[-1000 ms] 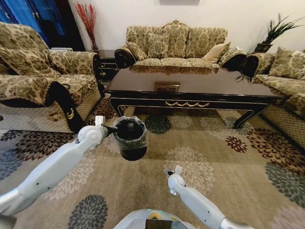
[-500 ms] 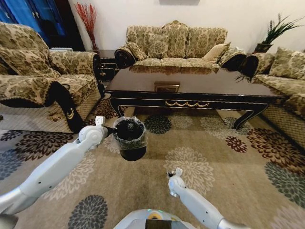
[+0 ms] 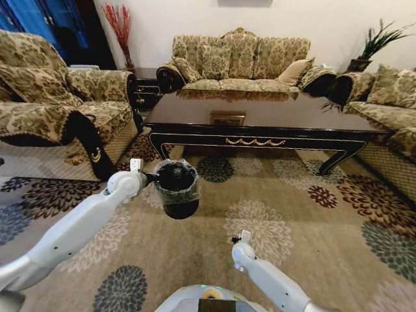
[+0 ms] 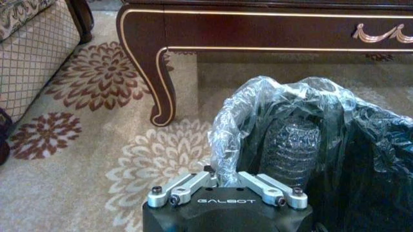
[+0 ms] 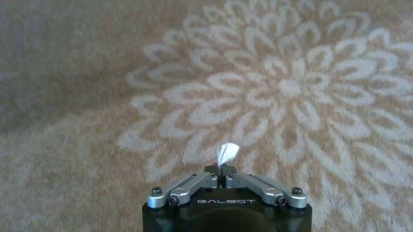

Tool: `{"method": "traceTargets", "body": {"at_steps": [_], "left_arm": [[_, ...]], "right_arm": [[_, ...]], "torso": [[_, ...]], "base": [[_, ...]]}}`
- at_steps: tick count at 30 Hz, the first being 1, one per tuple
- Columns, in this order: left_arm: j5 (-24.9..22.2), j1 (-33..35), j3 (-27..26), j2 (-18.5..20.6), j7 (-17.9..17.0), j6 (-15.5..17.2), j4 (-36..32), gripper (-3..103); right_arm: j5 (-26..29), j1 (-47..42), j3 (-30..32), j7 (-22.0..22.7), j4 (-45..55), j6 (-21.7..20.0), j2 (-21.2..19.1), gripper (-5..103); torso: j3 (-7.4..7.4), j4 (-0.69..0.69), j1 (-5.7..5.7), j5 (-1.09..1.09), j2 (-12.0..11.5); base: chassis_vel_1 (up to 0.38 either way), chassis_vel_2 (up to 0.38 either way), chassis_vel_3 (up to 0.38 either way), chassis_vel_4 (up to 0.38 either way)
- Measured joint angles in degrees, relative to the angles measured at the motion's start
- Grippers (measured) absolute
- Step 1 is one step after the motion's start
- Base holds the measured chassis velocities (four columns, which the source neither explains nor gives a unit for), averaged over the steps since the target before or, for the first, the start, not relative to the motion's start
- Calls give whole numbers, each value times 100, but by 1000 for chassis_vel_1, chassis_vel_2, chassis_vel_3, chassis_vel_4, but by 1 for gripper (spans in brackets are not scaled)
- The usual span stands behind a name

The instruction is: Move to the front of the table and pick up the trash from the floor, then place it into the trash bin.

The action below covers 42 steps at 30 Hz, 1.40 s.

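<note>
My left gripper [image 3: 148, 175] is shut on the rim of the trash bin [image 3: 177, 195], a small round black bin with a clear liner, in front of the table's left end. In the left wrist view the left gripper [image 4: 223, 179] pinches the liner at the trash bin's rim [image 4: 223, 125], and a clear plastic bottle [image 4: 290, 145] stands inside. The dark glossy table [image 3: 260, 114] stretches across behind it. My right gripper [image 3: 235, 239] hangs low over the carpet near my base. In the right wrist view the right gripper [image 5: 221, 169] is shut on a small white paper scrap [image 5: 227, 152].
Patterned sofas stand at the left [image 3: 39, 97], behind the table [image 3: 240, 62] and at the right [image 3: 396, 104]. A small dark side cabinet [image 3: 144, 84] sits at the back left. The table's curved leg [image 4: 145, 58] is close beside the bin. Flowered carpet [image 3: 325, 221] lies open to the right.
My right gripper has closed on the paper scrap. The left arm and the bin have not moved.
</note>
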Motion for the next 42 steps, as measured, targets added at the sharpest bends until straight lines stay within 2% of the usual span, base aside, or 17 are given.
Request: {"method": "traceTargets", "body": {"at_steps": [2, 4, 5, 8, 9, 12, 13, 14, 17, 18, 21, 22, 30, 38, 39, 41, 42], "left_arm": [[3, 0, 3, -3, 0, -1, 0, 3], [11, 30, 11, -18, -1, -5, -18, 3], [11, 30, 11, -18, -1, -5, -18, 3], [42, 84, 134, -41, -13, -7, -134, 3], [42, 84, 134, -41, -13, -7, -134, 3], [124, 84, 335, -39, -25, -7, -210, 3], [166, 83, 423, -39, -27, -9, -221, 3], [166, 83, 423, -39, -27, -9, -221, 3], [218, 34, 637, -74, -40, -9, -247, 3], [218, 34, 637, -74, -40, -9, -247, 3], [215, -47, 810, -107, -41, -21, -273, 3], [215, -47, 810, -107, -41, -21, -273, 3], [239, -205, 1004, -366, -40, -90, -133, 3], [246, -273, 1020, -482, -29, -107, 24, 3], [247, -274, 1017, -489, -27, -108, 34, 3], [248, -274, 1014, -495, -25, -109, 37, 3], [248, -274, 1013, -497, -23, -109, 37, 3]], "right_arm": [[-107, -36, 26, -109, 90, 130, -66, 1], [-421, -99, 123, -468, 327, 486, -203, 0], [-421, -99, 123, -468, 327, 486, -203, 0], [-781, -51, 385, -1183, 860, 1185, -481, 0], [-781, -51, 385, -1183, 860, 1185, -481, 0], [-913, 229, 558, -2009, 1311, 1904, -720, 0], [-923, 363, 576, -2553, 1496, 2249, -828, 0], [-923, 363, 576, -2553, 1496, 2249, -828, 0], [-846, 660, 503, -3632, 2005, 2862, -1068, 0], [-846, 660, 503, -3632, 2005, 2862, -1068, 0], [-802, 1034, 144, -4469, 2227, 3317, -1184, 0], [-802, 1034, 144, -4469, 2227, 3317, -1184, 0], [-800, 1687, -716, -5550, 2045, 3774, -1031, 0], [-896, 1802, -1200, -5737, 1803, 3876, -932, 0], [-900, 1800, -1223, -5727, 1768, 3876, -921, -3], [-902, 1794, -1230, -5719, 1730, 3877, -912, 1], [-902, 1791, -1230, -5714, 1703, 3877, -912, 6]], "torso": [[0, 0, 0, 0, 0], [0, 0, 0, 1, 0], [0, 0, 0, 1, 0], [0, -2, 0, -1, 0], [0, -2, 0, -1, 0], [0, -1, 0, -1, 0], [0, 0, 0, 0, 0], [0, 0, 0, 0, 0], [0, 0, 0, -2, 0], [0, 0, 0, -2, 0], [0, -2, 0, 0, 0], [0, -2, 0, 0, 0], [0, -1, 0, -1, 0], [0, 0, 0, -1, 0], [0, 0, 0, -1, 0], [0, 0, 0, 0, 0], [0, -1, 0, -1, 0]], "base": [[0, 0, 0, 0], [0, 0, 0, 0], [0, 0, 0, 0], [0, 0, 0, 0], [0, 0, 0, 0], [0, 0, 0, 0], [0, 0, 0, 0], [0, 0, 0, 0], [0, 0, 0, 0], [0, 0, 0, 0], [0, 0, 0, 0], [0, 0, 0, 0], [0, 0, 0, 0], [0, 0, 0, 0], [0, 0, 0, 0], [0, 0, 0, 0], [0, 0, 0, 0]]}}
